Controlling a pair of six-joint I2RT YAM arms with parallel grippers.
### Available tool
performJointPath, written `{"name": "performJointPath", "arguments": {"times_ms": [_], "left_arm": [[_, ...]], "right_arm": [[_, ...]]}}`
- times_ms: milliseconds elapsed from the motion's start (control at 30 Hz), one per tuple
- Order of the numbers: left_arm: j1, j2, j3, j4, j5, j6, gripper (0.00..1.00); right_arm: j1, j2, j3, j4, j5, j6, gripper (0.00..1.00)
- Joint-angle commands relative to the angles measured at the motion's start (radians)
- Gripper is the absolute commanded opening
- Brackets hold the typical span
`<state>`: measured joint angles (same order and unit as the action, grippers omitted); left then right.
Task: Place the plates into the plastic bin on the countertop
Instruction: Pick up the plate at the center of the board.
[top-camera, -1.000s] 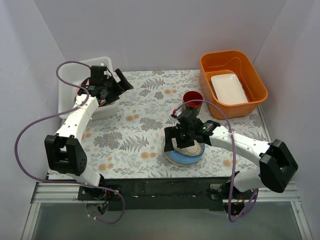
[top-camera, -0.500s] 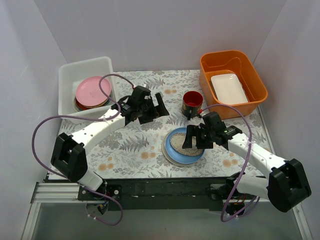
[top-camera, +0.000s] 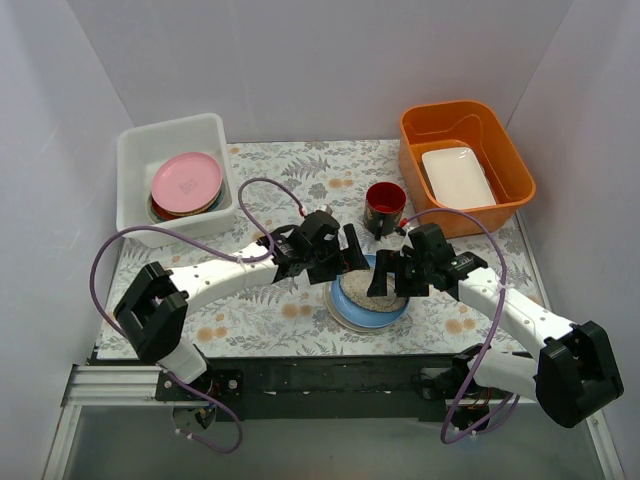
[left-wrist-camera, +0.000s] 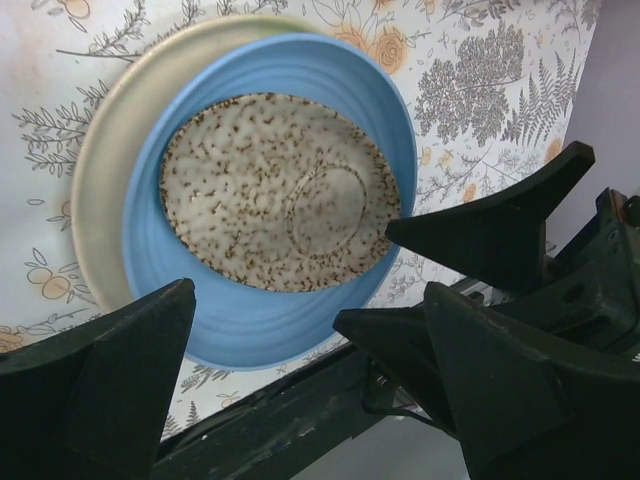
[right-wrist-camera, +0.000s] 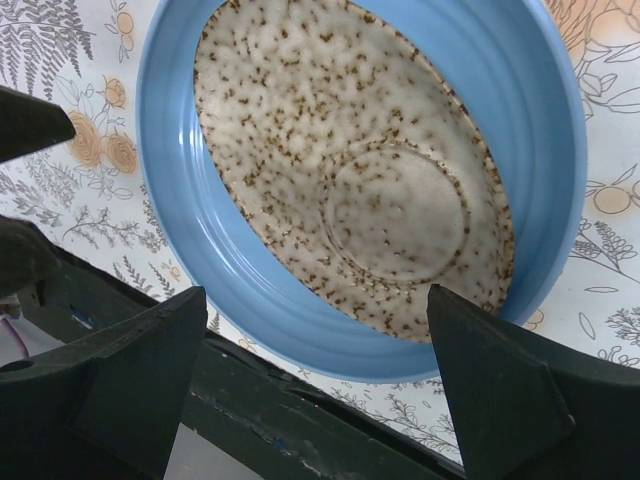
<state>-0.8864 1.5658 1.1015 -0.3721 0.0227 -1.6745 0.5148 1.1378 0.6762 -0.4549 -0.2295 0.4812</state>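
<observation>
A stack of plates lies on the flowered countertop (top-camera: 290, 200) near its front edge: a speckled cream plate (top-camera: 366, 288) inside a light blue plate (top-camera: 350, 312), on a cream plate (left-wrist-camera: 100, 200). My left gripper (top-camera: 347, 256) is open and empty, just above the stack's left rim. My right gripper (top-camera: 386, 279) is open and empty over its right side. Both wrist views look down on the blue plate (left-wrist-camera: 230, 320) (right-wrist-camera: 200, 250) between open jaws. The white plastic bin (top-camera: 127, 170) at the back left holds several plates, a pink one (top-camera: 187, 180) on top.
A dark red mug (top-camera: 385, 205) stands just behind the stack, close to both grippers. An orange tub (top-camera: 510, 150) at the back right holds a white rectangular dish (top-camera: 456, 177). The black front rail (top-camera: 330, 375) runs right below the stack.
My left arm swung from the white bin to the plate stack, leaving the pink plate on top in the bin. My right gripper shifted from over the stack to its right side.
</observation>
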Motion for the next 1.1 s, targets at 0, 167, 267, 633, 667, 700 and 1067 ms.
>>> {"name": "performJointPath", "arguments": {"times_ms": [0,167,267,633,667,700,1067], "left_arm": [[-0.026,-0.013,-0.028,0.058,-0.033,-0.073,0.98],[-0.029,-0.059,-0.115,0.111,-0.024,-0.140,0.98],[-0.029,-0.085,-0.158,0.136,-0.024,-0.175,0.98],[-0.029,-0.128,-0.249,0.214,0.019,-0.241,0.98],[-0.029,-0.128,-0.250,0.214,0.019,-0.244,0.98],[-0.029,-0.130,-0.255,0.217,0.022,-0.246,0.98],[-0.031,-0.112,-0.256,0.265,0.066,-0.269,0.98]], "right_arm": [[-0.012,-0.006,0.033,-0.011,0.039,-0.035,0.98],[-0.024,0.004,0.040,0.001,0.061,-0.039,0.97],[-0.024,0.011,0.049,0.015,0.073,-0.041,0.98],[-0.030,0.066,0.086,0.048,0.102,-0.046,0.96],[-0.029,0.066,0.089,0.051,0.110,-0.049,0.96],[-0.029,0.066,0.091,0.053,0.113,-0.049,0.96],[-0.032,0.111,0.085,0.087,0.128,-0.053,0.96]]}}
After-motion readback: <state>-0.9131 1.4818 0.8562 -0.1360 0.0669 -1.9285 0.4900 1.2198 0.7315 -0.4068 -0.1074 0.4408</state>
